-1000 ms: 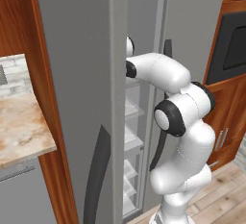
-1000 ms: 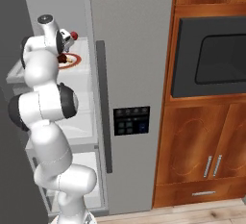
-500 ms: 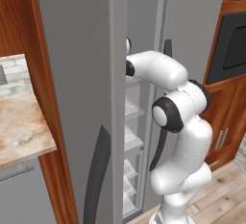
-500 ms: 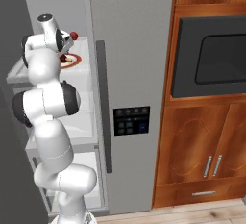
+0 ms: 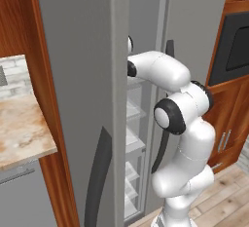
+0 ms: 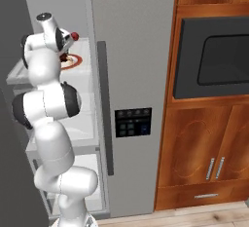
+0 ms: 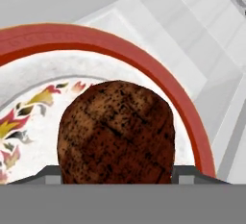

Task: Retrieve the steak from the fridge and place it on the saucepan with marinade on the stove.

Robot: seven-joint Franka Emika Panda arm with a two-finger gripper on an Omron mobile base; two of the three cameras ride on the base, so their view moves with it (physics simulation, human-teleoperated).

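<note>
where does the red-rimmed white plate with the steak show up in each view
Left base view: I cannot make it out.
Right base view: red-rimmed white plate at upper left, on a white fridge shelf, partly behind the arm.
Hand view: plate rim arcs across; dark brown steak lower centre.
Shared landmark: grey fridge.

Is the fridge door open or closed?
Open. The left door of the fridge is swung out, so white shelves show inside, and the arm reaches in toward the steak on a red-rimmed plate.
</note>
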